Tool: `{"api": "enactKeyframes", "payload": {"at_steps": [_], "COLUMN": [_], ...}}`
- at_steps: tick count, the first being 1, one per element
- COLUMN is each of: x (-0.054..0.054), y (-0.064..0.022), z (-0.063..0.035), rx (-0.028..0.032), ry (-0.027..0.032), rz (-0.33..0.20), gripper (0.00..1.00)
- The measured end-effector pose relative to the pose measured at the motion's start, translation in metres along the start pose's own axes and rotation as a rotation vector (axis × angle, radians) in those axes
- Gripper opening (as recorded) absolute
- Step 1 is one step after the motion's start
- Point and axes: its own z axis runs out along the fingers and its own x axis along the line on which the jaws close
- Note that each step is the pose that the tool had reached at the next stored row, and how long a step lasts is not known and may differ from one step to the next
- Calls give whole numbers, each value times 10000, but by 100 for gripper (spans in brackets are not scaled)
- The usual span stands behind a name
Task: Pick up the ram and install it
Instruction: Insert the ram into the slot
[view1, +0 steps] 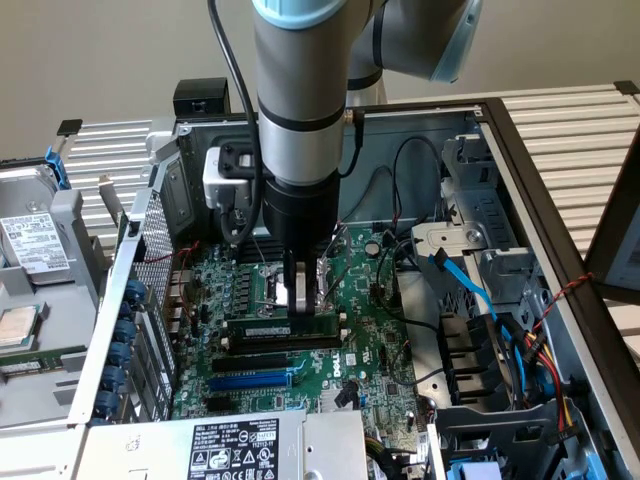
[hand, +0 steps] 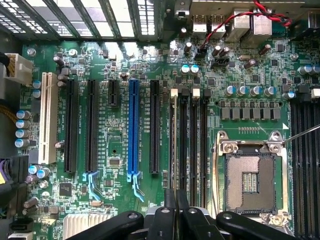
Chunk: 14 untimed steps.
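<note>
You see the gripper (view1: 305, 303) lowered inside the open case (view1: 530, 170), standing upright over the motherboard (view1: 385, 345). Its fingers are clenched on the ram (view1: 285, 324), gripping the stick near the middle of its upper edge. The ram extends past the fingertips on both sides and lies level along the board. In the wrist view, the gripper (hand: 176, 205) has its two fingers pressed close together. The ram (hand: 173, 145) appears there edge-on, as a thin line running straight out from between them, at the edge of the bank of black memory slots (hand: 194, 145). The blue slot (hand: 133, 130) lies just beyond the ram on one side of the fingers. The remaining memory slots and the CPU socket (hand: 250, 180) lie on the opposite side. You cannot tell from either view whether the ram is pressed fully into its slot.
</note>
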Motion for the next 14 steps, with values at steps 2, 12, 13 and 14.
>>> {"api": "enactKeyframes", "payload": {"at_steps": [2, 12, 13, 14], "x": [0, 0, 0, 0], "y": [2, 3, 3, 3], "z": [7, 22, 22, 22], "rx": [1, -2, 0, 5], "ry": [-2, -69, -71, -71], "rz": [1, -3, -4, -4], "gripper": [13, 13, 13, 13]}}
